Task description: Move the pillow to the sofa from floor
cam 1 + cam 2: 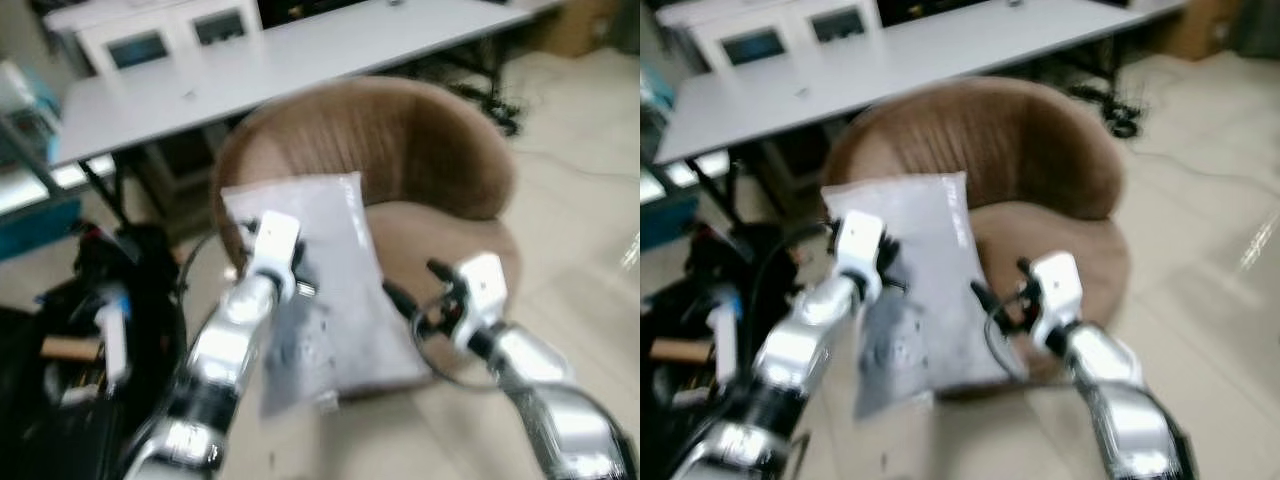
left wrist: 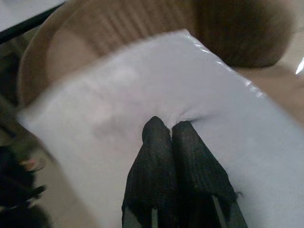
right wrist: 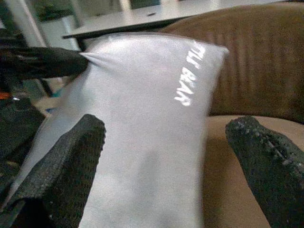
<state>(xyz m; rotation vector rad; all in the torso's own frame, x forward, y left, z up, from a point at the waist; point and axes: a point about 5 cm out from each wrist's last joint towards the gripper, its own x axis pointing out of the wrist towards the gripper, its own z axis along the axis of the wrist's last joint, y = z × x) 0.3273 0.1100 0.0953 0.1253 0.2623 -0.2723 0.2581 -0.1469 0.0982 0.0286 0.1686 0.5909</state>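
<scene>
The soft white plastic-wrapped pillow (image 1: 320, 290) is pinched by the left claw (image 2: 170, 129) over the round brown sofa chair (image 1: 430, 150). The right claw (image 3: 171, 156) is held wide apart beside it.

White table (image 1: 300, 70) behind — black clutter (image 1: 70, 330) left.

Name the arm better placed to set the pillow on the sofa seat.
Left. The left gripper is shut on the pillow, holding it over the brown sofa; the right gripper is open beside it, gripping nothing.
</scene>
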